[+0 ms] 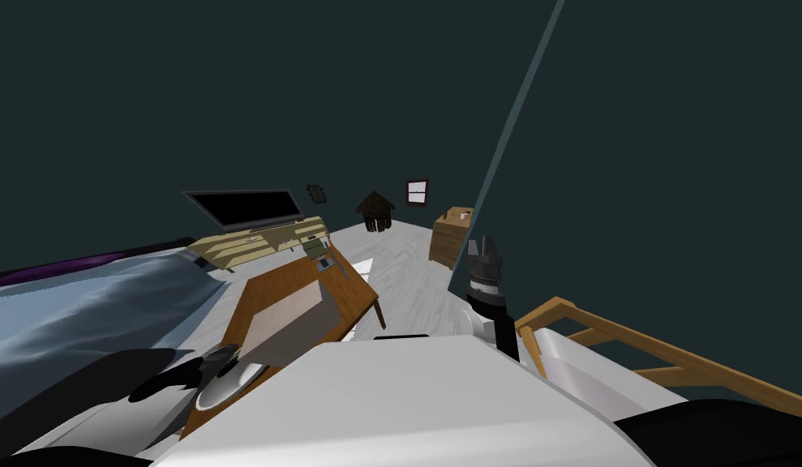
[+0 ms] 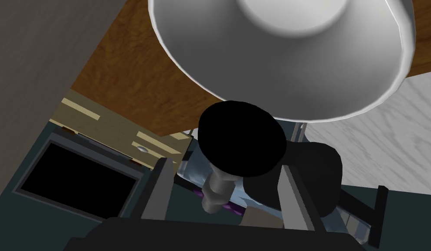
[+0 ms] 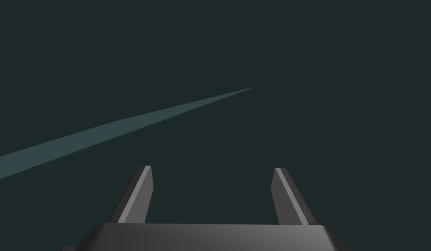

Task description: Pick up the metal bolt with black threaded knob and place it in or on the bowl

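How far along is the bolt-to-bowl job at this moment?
Done: the bolt is picked up and sits between the left gripper's open fingers. In hand: its black knob is just short of the bowl's rim. Left: getting it into the bowl. The right gripper is open and idle.

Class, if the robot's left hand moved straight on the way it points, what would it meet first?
Probably the bolt, its black knob between the left hand's open fingers; the bowl looks just beyond.
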Available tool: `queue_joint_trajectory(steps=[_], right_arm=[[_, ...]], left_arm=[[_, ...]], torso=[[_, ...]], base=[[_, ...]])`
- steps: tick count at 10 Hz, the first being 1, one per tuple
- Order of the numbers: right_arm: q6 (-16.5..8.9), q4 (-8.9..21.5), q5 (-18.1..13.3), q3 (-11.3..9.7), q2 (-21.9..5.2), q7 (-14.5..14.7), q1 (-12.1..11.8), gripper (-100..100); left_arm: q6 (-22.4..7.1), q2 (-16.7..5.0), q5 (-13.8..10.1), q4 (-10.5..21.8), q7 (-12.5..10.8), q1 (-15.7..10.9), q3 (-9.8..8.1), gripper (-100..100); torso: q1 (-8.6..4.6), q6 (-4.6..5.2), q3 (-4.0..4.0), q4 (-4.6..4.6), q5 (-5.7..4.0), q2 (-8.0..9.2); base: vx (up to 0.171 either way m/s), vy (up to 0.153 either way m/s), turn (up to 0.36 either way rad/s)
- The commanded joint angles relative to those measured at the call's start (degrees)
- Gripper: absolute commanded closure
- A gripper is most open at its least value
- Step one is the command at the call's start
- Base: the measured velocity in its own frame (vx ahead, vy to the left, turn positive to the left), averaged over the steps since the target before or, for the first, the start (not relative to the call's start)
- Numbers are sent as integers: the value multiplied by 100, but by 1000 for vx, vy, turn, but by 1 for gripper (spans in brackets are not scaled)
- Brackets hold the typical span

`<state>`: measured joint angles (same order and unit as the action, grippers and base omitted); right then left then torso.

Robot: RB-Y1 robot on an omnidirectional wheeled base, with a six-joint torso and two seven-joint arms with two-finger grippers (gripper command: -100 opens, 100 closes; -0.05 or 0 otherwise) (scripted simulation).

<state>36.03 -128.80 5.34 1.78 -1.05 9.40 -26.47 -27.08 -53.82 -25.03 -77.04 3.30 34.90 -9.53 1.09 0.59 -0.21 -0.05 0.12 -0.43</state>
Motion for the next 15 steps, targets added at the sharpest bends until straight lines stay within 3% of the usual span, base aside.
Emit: queue_joint_trajectory(steps=[1, 4, 5, 6, 13, 14, 15], right_arm=[[0, 0, 0, 0, 0, 0, 0, 0], [0, 0, 0, 0, 0, 0, 0, 0], [0, 0, 0, 0, 0, 0, 0, 0], [0, 0, 0, 0, 0, 0, 0, 0], [0, 0, 0, -1, 1, 0, 0, 0], [0, 0, 0, -1, 1, 0, 0, 0], [0, 0, 0, -1, 1, 0, 0, 0]], left_arm=[[0, 0, 0, 0, 0, 0, 0, -100], [0, 0, 0, 0, 0, 0, 0, -100], [-2, 0, 1, 3, 0, 2, 0, 0], [-103, -193, -147, -171, -32, 105, -82, -100], [-506, -966, -735, -865, -162, 513, -410, -100], [-500, -888, -661, -842, -168, 489, -396, -100], [-502, -898, -672, -843, -167, 490, -396, 0]], torso=[[0, 0, 0, 0, 0, 0], [-14, 0, -7, -3, -4, -11], [-16, 3, -7, -2, -4, -12], [-17, 3, -8, -3, -4, -13], [-36, 3, -3, -1, -9, -6], [-34, 3, -4, -1, -8, -6], [-26, 3, -5, -2, -6, -9]], base=[[-5, 7, -1], [0, 0, 0], [0, 0, 0], [-16, -22, 62], [-21, -34, 53], [-10, -15, 10], [0, 0, 0]])
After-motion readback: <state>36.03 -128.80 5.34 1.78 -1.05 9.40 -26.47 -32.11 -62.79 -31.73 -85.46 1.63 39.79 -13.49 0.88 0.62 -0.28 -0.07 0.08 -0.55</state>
